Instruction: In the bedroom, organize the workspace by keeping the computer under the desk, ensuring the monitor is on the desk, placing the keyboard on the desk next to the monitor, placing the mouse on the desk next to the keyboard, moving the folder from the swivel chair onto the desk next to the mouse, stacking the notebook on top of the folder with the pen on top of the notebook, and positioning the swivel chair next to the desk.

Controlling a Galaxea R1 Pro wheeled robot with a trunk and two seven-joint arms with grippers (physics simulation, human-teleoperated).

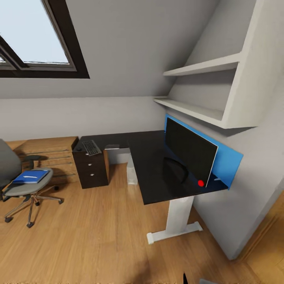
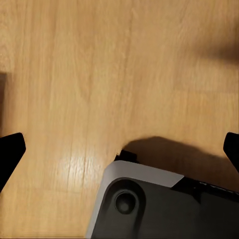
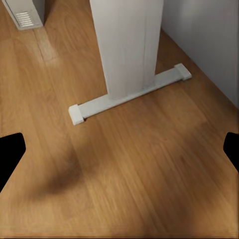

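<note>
desk (image 1: 154, 165): monitor (image 1: 190, 152) on top, keyboard (image 1: 91, 147) at far end | folder (image 1: 30, 176) on chair (image 1: 23, 185), well apart | left end effector (image 2: 119, 149) released | right end effector (image 3: 119, 149) released

The swivel chair (image 1: 17, 179) was cut off by the head view's left edge. The computer (image 1: 131, 172) was mostly hidden beneath the table (image 1: 152, 173). Each claw's fingers (image 3: 10, 152) were cut by the wrist views' edges.

attic home office: skylight (image 1: 37, 37), desk (image 1: 154, 165), swivel chair (image 1: 15, 177)
</note>
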